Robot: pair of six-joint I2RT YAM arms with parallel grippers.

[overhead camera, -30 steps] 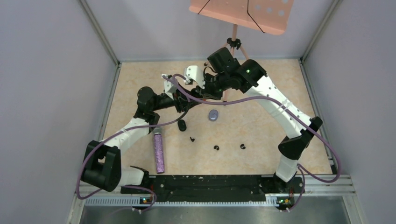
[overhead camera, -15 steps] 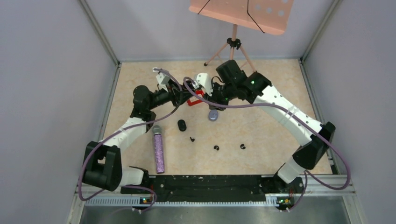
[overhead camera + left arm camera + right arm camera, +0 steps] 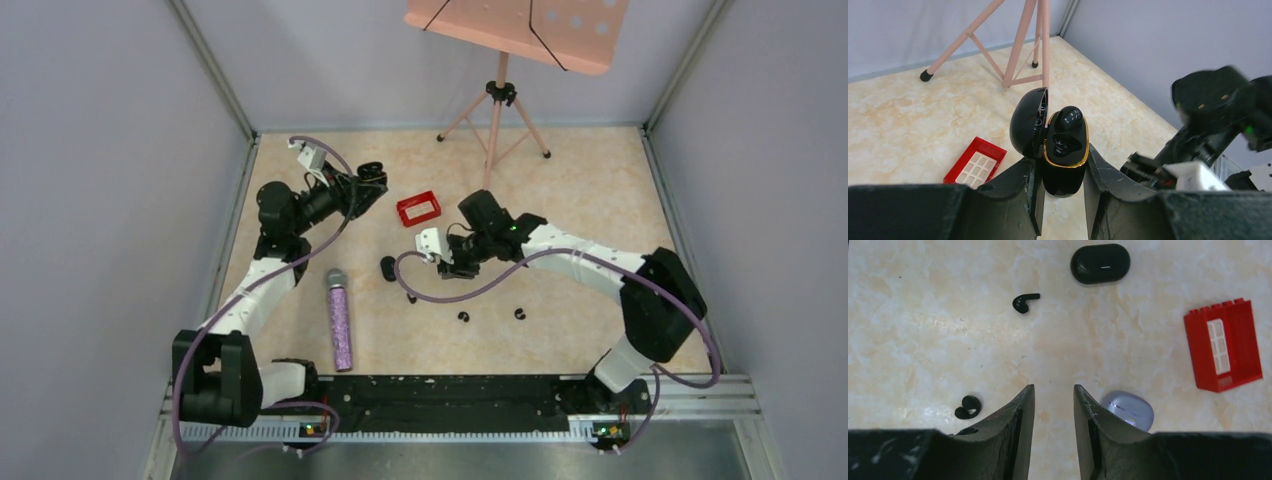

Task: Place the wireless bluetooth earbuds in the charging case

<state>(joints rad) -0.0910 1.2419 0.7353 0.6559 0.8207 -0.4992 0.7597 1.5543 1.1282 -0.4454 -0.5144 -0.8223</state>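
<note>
My left gripper (image 3: 1063, 172) is shut on a black charging case (image 3: 1064, 152) with a gold rim, held above the table at the back left (image 3: 368, 178). Its lid stands open and one black earbud (image 3: 1068, 117) sits in a socket. My right gripper (image 3: 1054, 390) hangs open and empty over the table's middle (image 3: 452, 265). Loose black earbuds lie on the table: one (image 3: 1025, 302) ahead of the right jaws, one (image 3: 968, 407) beside its left finger. The top view shows three of them (image 3: 411, 298), (image 3: 463, 317), (image 3: 519, 314).
A closed black case (image 3: 1100, 263) lies left of the right gripper. A lavender case (image 3: 1128, 410) sits by its right finger. A red block (image 3: 419, 208) lies between the arms. A glittery purple microphone (image 3: 340, 318) lies front left. A pink music-stand tripod (image 3: 493, 110) stands at the back.
The left arm drew back to the left with the case. The right arm swung away from it, down toward the table's middle, and its jaws opened wider.
</note>
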